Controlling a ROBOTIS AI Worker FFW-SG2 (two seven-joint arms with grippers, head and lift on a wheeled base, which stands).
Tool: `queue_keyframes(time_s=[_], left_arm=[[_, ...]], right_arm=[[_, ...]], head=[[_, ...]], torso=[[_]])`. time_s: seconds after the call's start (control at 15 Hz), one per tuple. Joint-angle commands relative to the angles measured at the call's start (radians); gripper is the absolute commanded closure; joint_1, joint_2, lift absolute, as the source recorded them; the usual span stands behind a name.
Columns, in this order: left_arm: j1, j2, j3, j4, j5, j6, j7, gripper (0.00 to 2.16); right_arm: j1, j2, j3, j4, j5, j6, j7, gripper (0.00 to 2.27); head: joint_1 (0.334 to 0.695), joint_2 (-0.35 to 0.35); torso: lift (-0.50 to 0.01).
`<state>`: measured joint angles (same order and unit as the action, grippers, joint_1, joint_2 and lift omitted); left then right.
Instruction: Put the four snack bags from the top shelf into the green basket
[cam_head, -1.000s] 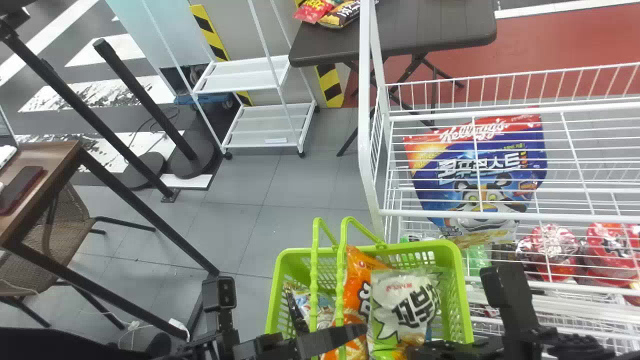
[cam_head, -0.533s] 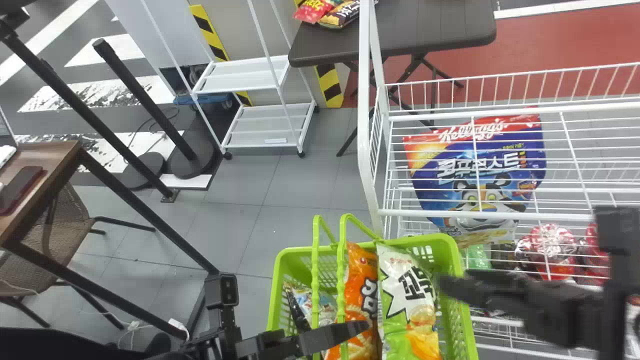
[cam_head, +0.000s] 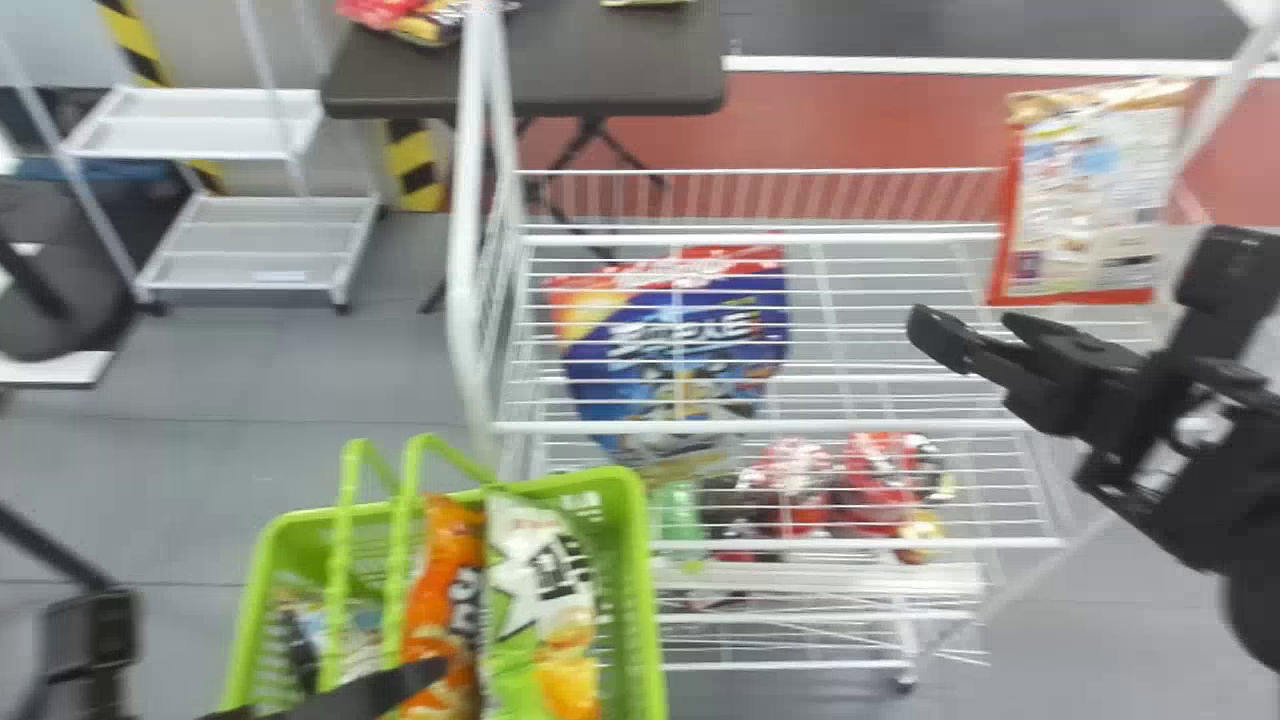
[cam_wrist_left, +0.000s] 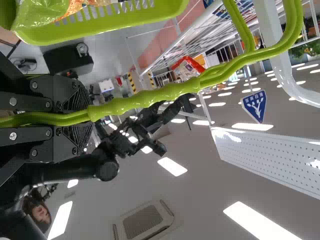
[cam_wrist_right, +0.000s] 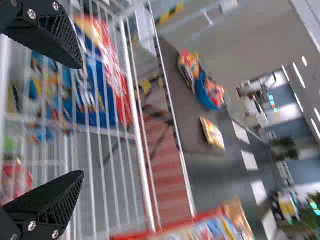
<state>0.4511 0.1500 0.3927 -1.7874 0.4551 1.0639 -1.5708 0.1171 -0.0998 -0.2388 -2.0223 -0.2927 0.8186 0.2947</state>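
- Spanning the middle and right of the head view, a white wire rack (cam_head: 760, 427) stands in front of a red strip of floor.
- The dark worktop (cam_head: 590, 70) is at the top, left of centre, with colourful packets (cam_head: 425, 20) on its left part.
- The green basket (cam_head: 645, 590) sits at the lower left, just beside the rack, its two green handles (cam_wrist_left: 145, 97) raised.
- A blue pouch (cam_head: 680, 345) with a red top shows through the rack's wires, near the centre.
- The fourth snack bag, a red-edged beige one (cam_head: 1090, 190), is at the upper right, upright at the right end of the top shelf.
- A white-and-green snack bag (cam_head: 515, 600) stands in the basket.
- An orange snack bag (cam_head: 440, 570) is in there too, right beside it on its left.
- The right gripper (cam_head: 965, 330) hangs right of centre, near the red-edged bag; its jaws are apart, nothing between them.
- The left gripper (cam_head: 425, 672) is at the lower left, over the basket, jaws clamped on the handles.
- A multicoloured snack bag (cam_head: 300, 640) shows in part at the basket's left side.
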Motion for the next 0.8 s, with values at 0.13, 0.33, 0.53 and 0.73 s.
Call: queue_keyframes(time_s=[0.13,0.33,0.53,0.73], left_arm=[[0.012,-0.001,-0.002,-0.004,0.002,0.000,-0.010,2.15],[0.021,-0.001,0.003,-0.003,0.004,0.000,-0.010,2.15],[0.024,-0.003,0.006,-0.001,0.004,-0.003,-0.010,2.15],[0.029,-0.006,0.011,0.002,0.004,-0.003,-0.010,2.15]], right_arm=[[-0.224,0.002,-0.034,0.287,0.187,-0.095,-0.023,0.04],[-0.363,0.002,-0.059,0.478,0.288,-0.172,-0.031,0.04],[-0.471,0.002,-0.057,0.620,0.394,-0.215,-0.051,0.04],[-0.579,0.014,-0.048,0.792,0.507,-0.230,-0.069,0.04]], head=[[0.695,-0.166],[0.695,-0.225],[0.695,-0.249],[0.695,-0.259]], torso=[[0.000],[0.000],[0.000],[0.000]])
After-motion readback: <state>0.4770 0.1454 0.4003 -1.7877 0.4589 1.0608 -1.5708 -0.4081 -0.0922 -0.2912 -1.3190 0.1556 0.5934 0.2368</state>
